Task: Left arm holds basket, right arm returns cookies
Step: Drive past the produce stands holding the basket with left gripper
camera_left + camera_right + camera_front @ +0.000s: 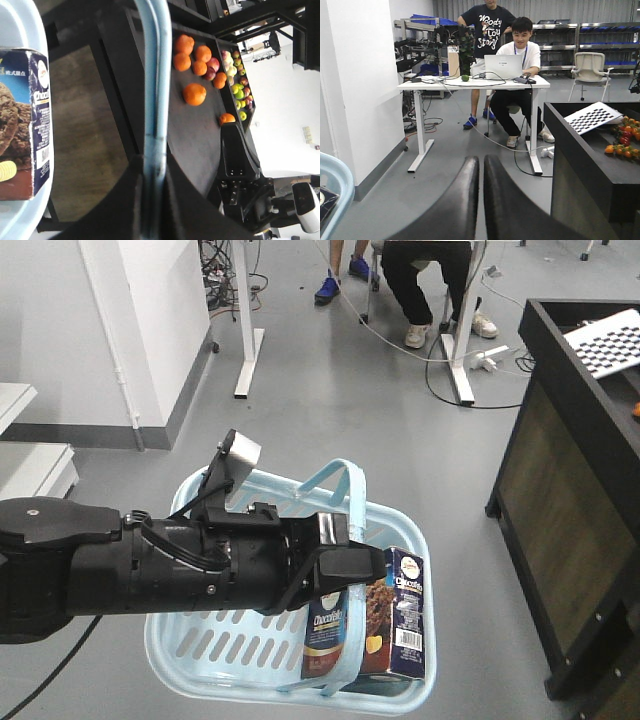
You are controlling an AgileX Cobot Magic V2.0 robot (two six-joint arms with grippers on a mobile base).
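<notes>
Above a grey workshop floor, the left gripper (345,562) clamps one hoop handle of the light blue basket (200,645), its fingers (115,220) pressed tight on either side of the bar. Inside the basket, at its right-hand end, the navy cookies box (380,615) stands upright against the wall. Off the basket's rim, the right gripper (481,172) appears all but closed, holding nothing. A black counter (580,470) stands right of the basket.
</notes>
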